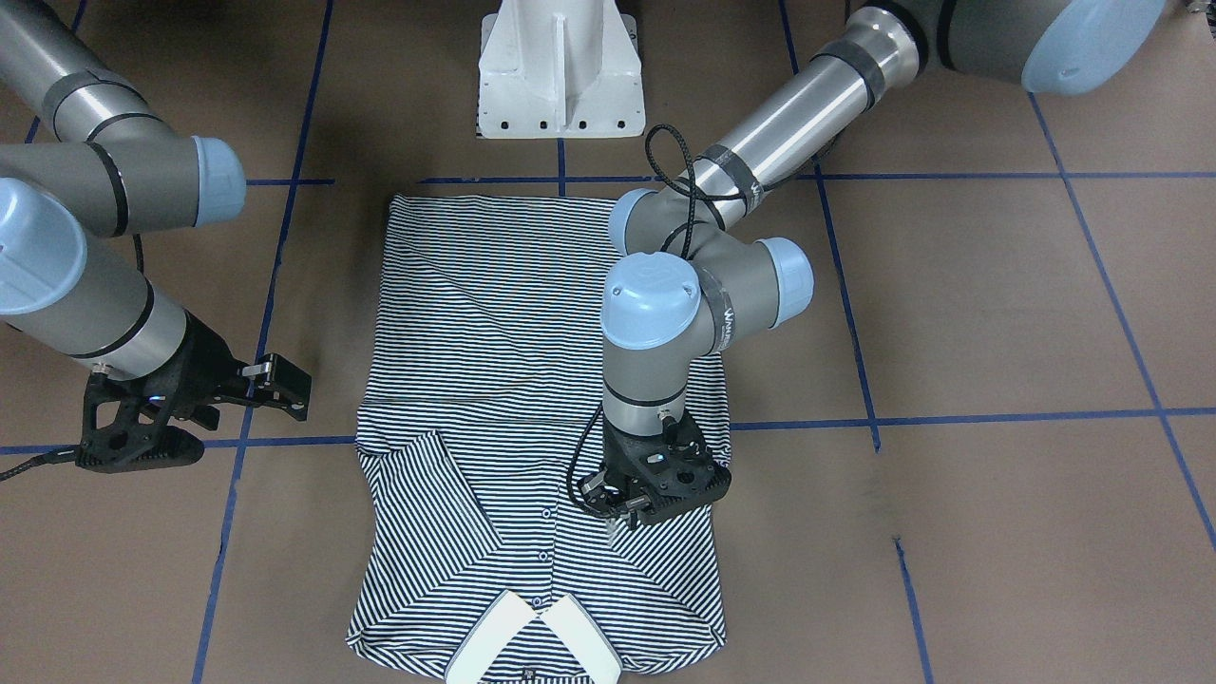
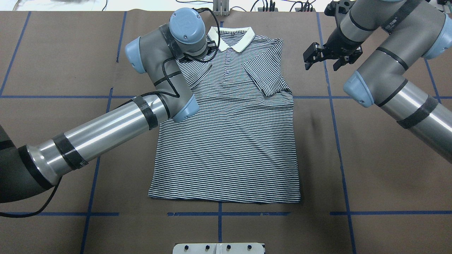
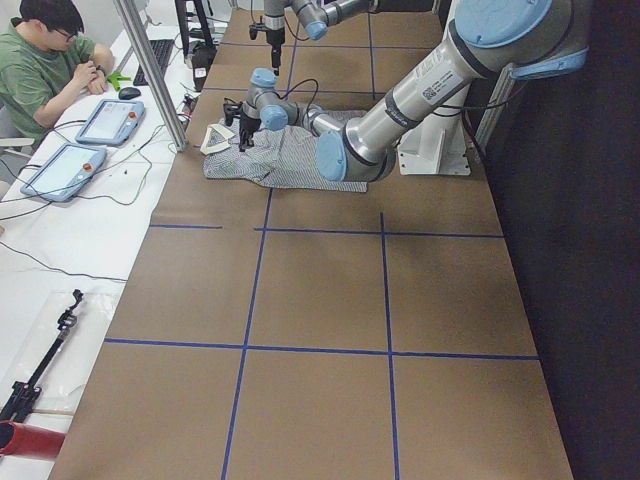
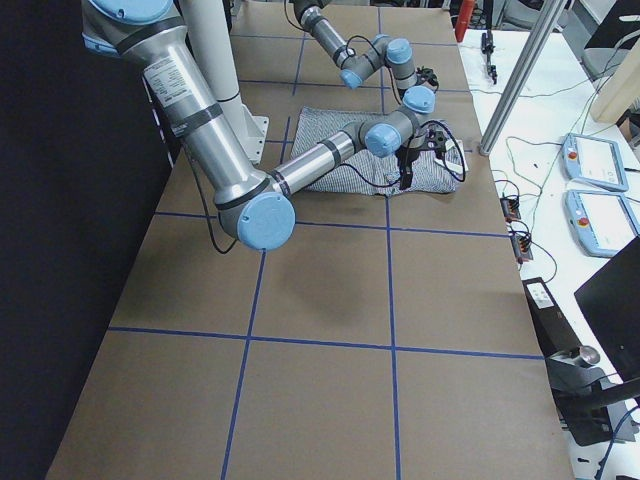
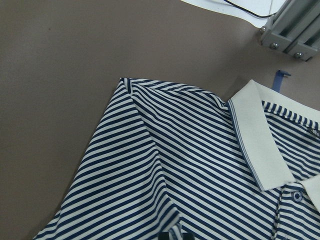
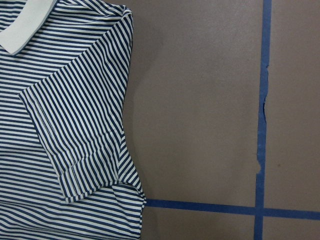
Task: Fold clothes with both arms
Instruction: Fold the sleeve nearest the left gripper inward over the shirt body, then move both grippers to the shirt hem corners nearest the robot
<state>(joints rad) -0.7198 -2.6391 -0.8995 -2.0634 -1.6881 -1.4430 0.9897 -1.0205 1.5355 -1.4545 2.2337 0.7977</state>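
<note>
A short-sleeved polo shirt with thin navy-and-white stripes (image 2: 229, 141) lies flat, front up, on the brown counter marked with blue tape lines (image 2: 370, 158). Its plain white collar (image 2: 231, 35) is at the end farthest from the white pedestal base (image 1: 560, 71). Both short sleeves are folded inward over the chest.

The left arm's black two-finger gripper (image 1: 632, 508) points down at the hem end of one folded sleeve, on the chest. Its fingers seem to reach the cloth, but I cannot tell whether they are clenched on it or released.

The right arm's black two-finger gripper (image 2: 324, 58) hangs off the shirt's opposite shoulder edge, over bare counter. Its fingers are spread apart and empty.
</note>
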